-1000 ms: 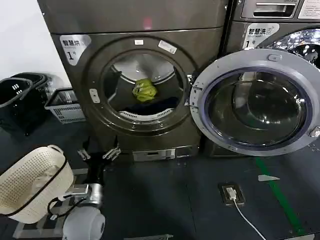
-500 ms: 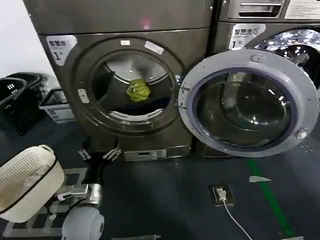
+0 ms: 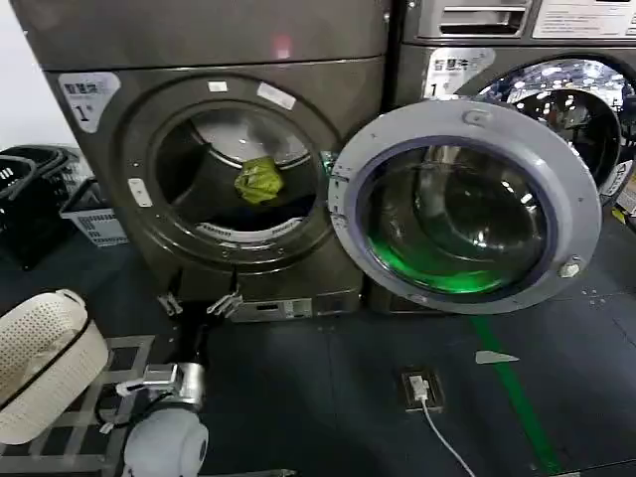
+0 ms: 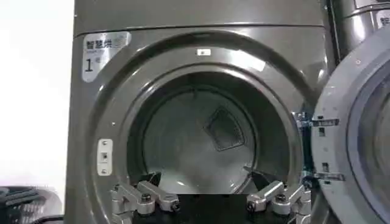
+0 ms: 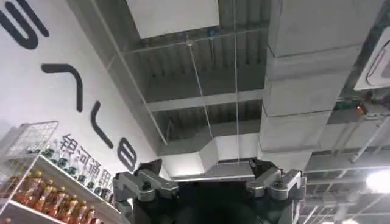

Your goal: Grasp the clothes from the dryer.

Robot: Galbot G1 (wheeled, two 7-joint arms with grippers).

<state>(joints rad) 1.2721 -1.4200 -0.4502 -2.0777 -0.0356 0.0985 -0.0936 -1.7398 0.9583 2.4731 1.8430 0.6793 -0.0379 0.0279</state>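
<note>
1. Dark matte flooring (image 3: 328,397) is seen running up to a row of laundry machines, with black baskets (image 3: 30,199) stacked at far left and a cream perforated hamper (image 3: 40,363) low beside the robot.

2. Just right of the hamper, the left gripper (image 3: 197,302) is held low before the dryer (image 3: 209,60), its metal fingers spread wide and empty; in the left wrist view the left gripper (image 4: 210,204) is aimed straight into the drum.

3. The approach step is judged to be in hand: nothing has been gripped, and the gripper is well short of the porthole.

4. Inside the drum, the clothes (image 3: 257,181) are seen as a crumpled yellow-green lump resting on what appears to be a dark garment (image 3: 283,211), though that fabric is hard to separate from shadow.

5. The next move is judged to call for a raise and a forward reach over the porthole's lower lip, with the fingers closed on the soft lump.

6. The dryer's brushed bronze-grey body is contrasted with the round, silver-rimmed glass door (image 3: 462,204), swung fully open to the right and reflecting green.

7. A second, lighter machine (image 3: 517,60) is stood behind the door.

8. The right gripper (image 5: 210,185) is pointed at ceiling ducts, its fingers likewise apart and empty.
</note>
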